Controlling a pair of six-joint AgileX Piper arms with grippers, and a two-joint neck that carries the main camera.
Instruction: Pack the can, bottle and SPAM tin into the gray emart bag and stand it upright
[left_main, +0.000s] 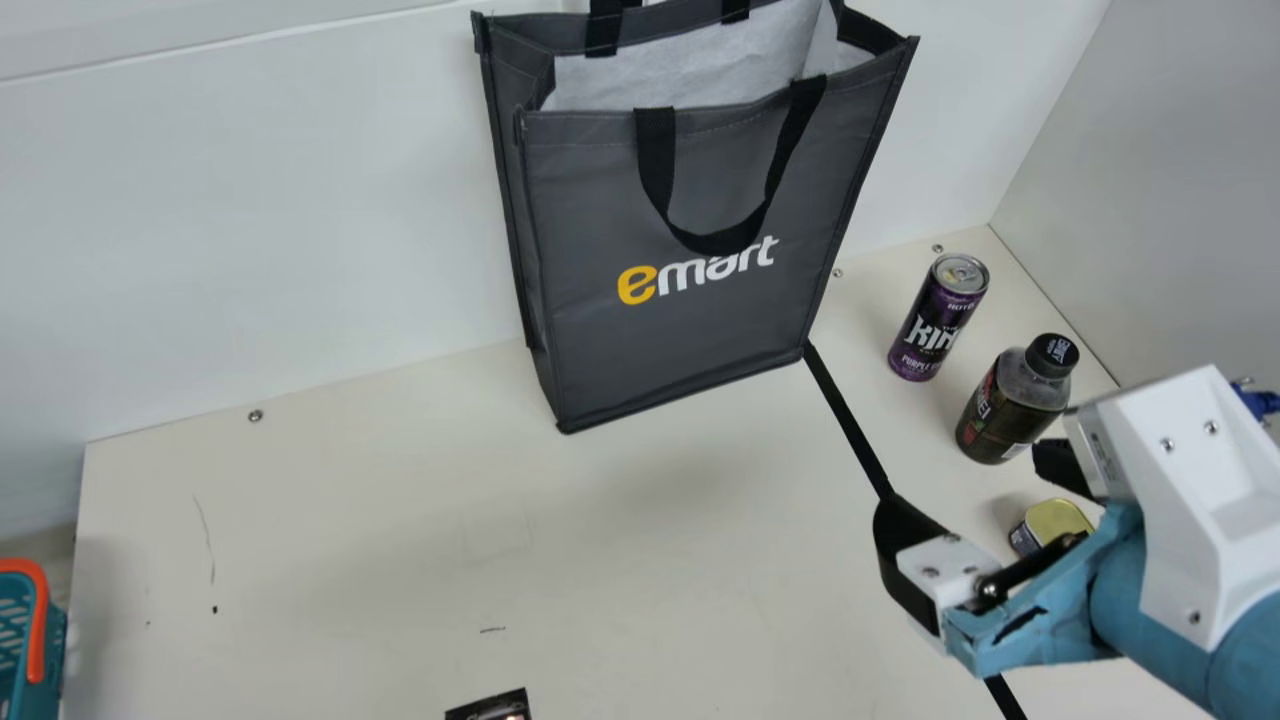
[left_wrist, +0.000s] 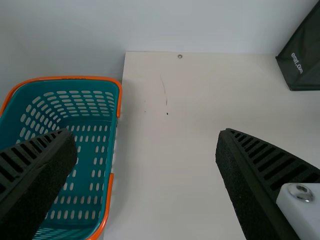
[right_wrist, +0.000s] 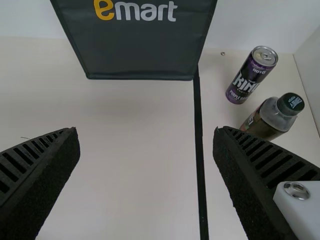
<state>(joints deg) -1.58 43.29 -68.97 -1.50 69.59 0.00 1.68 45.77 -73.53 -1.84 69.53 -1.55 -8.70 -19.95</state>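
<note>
We hold our right gripper (left_main: 968, 487) wide open and empty near the SPAM tin (left_main: 1060, 520); our left gripper (left_wrist: 146, 137) gapes wide, empty too.

The gray emart bag (left_main: 690, 350) looks like matt cloth with woven handles (left_main: 655, 160). The can (left_main: 936, 318) shines as smooth metal; the bottle (left_main: 1008, 402) and the perforated basket (left_wrist: 75, 78) look like plastic. The counter (left_main: 400, 520) is smooth, low-sheen.

Main cam: hi, dn-slant twd bag (left_main: 660, 350)
</note>
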